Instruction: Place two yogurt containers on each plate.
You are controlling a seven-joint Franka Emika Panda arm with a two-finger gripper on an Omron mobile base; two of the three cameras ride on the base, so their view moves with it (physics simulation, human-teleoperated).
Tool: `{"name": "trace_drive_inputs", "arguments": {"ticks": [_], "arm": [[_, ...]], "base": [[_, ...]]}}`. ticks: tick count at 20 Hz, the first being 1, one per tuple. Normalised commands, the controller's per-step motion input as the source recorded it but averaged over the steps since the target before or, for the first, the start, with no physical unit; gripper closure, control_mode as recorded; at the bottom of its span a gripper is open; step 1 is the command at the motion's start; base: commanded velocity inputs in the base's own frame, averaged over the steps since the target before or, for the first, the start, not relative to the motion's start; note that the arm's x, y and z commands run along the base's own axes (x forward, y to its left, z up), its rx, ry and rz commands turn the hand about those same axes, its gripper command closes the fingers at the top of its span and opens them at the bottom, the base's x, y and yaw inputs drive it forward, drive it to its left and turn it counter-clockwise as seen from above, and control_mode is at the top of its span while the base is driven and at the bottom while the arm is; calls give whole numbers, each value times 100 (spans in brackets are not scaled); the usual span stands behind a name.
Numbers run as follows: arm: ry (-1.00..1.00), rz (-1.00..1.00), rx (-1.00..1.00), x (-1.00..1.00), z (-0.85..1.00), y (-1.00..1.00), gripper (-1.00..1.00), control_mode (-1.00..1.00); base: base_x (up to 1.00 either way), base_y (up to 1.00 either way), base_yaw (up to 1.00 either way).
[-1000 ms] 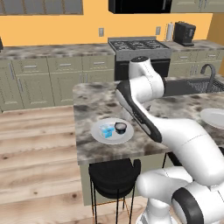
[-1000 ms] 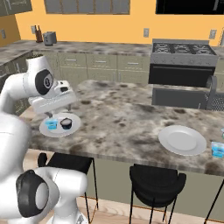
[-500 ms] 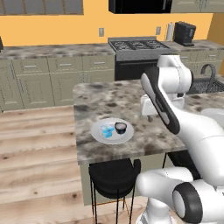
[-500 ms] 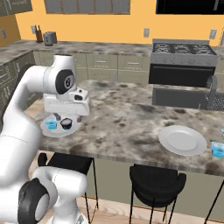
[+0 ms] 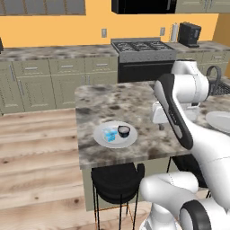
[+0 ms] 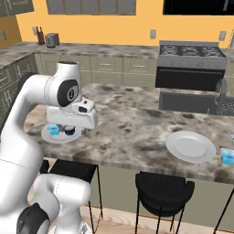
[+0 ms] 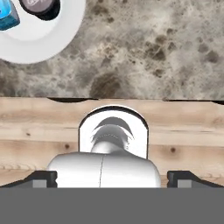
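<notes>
While the hand point(image 7: 112, 178) hangs released, two yogurt containers point(image 5: 109, 134) sit on one of two plates point(image 5: 99, 137)

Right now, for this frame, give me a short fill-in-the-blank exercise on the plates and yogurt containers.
1. The filled plate holds a light-blue tub and a ____ round cup.
2. The other plate holds ____ yogurt containers.
3. A second light-blue tub sits on the counter, beside the ____ plate.
4. The gripper has its jaws ____, holding nothing.

Missing words: dark; no; empty; open
</notes>
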Motion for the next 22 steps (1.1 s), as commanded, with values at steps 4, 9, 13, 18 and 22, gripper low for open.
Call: {"name": "trace_drive_inputs", "arguments": {"ticks": [4, 9, 13, 18, 22], "arm": [[0, 0, 0, -3, 0, 0, -100, 100], [0, 0, 0, 0, 0, 0, -100, 100], [0, 0, 0, 0, 0, 0, -100, 100], [0, 0, 0, 0, 0, 0, -100, 100], [0, 0, 0, 0, 0, 0, -100, 100]], "base": [[0, -56, -2], [0, -100, -1], [0, -100, 0], [7, -96, 0], [38, -52, 1]]}}
